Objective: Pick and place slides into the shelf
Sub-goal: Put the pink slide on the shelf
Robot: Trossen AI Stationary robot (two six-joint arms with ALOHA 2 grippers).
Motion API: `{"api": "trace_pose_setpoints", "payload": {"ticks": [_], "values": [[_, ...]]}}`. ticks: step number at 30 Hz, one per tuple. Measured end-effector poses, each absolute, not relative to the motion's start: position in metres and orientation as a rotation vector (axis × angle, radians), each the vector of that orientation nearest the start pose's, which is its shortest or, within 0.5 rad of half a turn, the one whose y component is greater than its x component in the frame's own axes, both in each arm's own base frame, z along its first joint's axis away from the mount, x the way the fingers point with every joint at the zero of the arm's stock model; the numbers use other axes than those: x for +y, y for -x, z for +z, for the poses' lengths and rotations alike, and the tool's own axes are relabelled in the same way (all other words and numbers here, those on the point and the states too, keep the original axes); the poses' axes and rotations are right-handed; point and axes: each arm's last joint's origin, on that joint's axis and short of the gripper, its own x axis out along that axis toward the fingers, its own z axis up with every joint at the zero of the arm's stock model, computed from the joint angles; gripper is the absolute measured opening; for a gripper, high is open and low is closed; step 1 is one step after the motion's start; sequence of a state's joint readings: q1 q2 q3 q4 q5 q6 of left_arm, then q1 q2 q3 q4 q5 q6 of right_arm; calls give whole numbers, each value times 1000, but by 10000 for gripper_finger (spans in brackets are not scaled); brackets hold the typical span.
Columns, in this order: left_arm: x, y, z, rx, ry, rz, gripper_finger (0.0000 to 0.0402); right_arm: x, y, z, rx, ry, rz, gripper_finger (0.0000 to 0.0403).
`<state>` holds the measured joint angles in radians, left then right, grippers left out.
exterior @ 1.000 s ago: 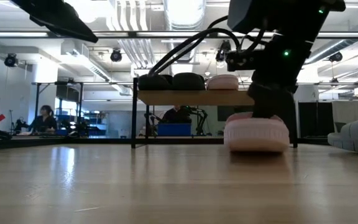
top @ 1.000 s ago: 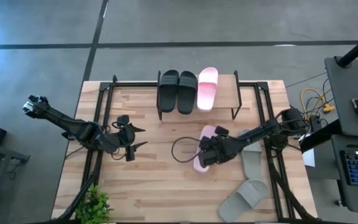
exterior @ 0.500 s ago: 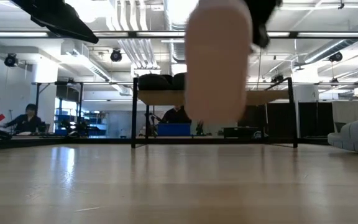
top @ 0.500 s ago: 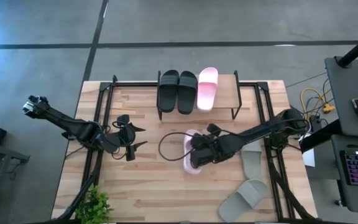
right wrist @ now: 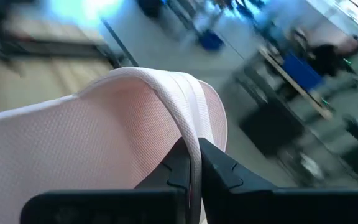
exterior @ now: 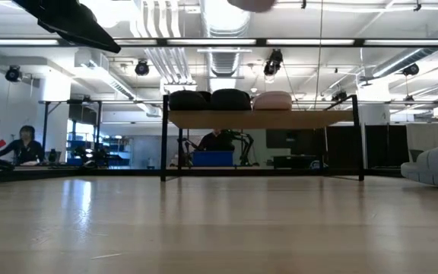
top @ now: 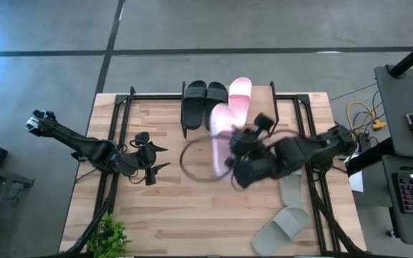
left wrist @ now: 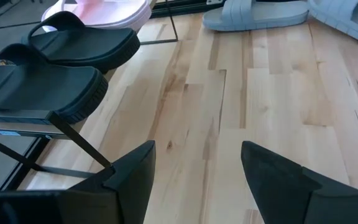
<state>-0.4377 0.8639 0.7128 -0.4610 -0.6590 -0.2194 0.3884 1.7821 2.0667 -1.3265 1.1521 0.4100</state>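
The shelf [top: 262, 109] stands at the table's far middle, with two black slides [top: 205, 104] and one pale pink slide [top: 241, 92] lying on its top board. A second pink slide [top: 219, 140] hangs high above the table just in front of the shelf, and my right gripper [right wrist: 192, 164] is shut on it. Only its lowest bit [exterior: 253, 4] shows in the low view. Two grey slides [top: 290, 188] [top: 282, 228] lie sole-down at the near right. My left gripper [top: 162, 158] waits open at the left, holding nothing. My right gripper pinches the pink slide's strap [right wrist: 194, 140] between its two fingers, at the strap's edge, a single thin layer. The slide is lifted clear of the table and of the shelf and juts out beyond the fingers.
A dark cable loop [top: 192, 161] hangs under the right arm. A small green plant [top: 110, 236] sits at the near left corner. Bare wood lies between my left gripper and the shelf. The shelf board has free room to the right of the pink slide.
My right gripper has risen steeply with the pink slide and tipped up toward level. The slide, which lay on the table a second ago, is lifted clear and has moved toward the shelf, nearly out of the top of the low view.
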Motion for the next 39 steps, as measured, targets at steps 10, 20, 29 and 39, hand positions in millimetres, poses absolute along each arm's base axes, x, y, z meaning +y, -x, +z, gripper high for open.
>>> {"api": "trace_pose_setpoints", "payload": {"ticks": [10, 20, 29, 39], "values": [[-56, -164, 275, 489, -118, 302, 223, 19, -291, 426, 894, 423, -915, 13], [-53, -163, 274, 488, -138, 372, 223, -64, -264, 391, 1290, 556, -968, 13], [-45, -164, 271, 512, -146, 432, 223, -84, -273, 342, 1472, 703, -810, 13], [-41, -165, 271, 519, -143, 457, 223, -108, -257, 345, 1335, 561, -871, 13]]}}
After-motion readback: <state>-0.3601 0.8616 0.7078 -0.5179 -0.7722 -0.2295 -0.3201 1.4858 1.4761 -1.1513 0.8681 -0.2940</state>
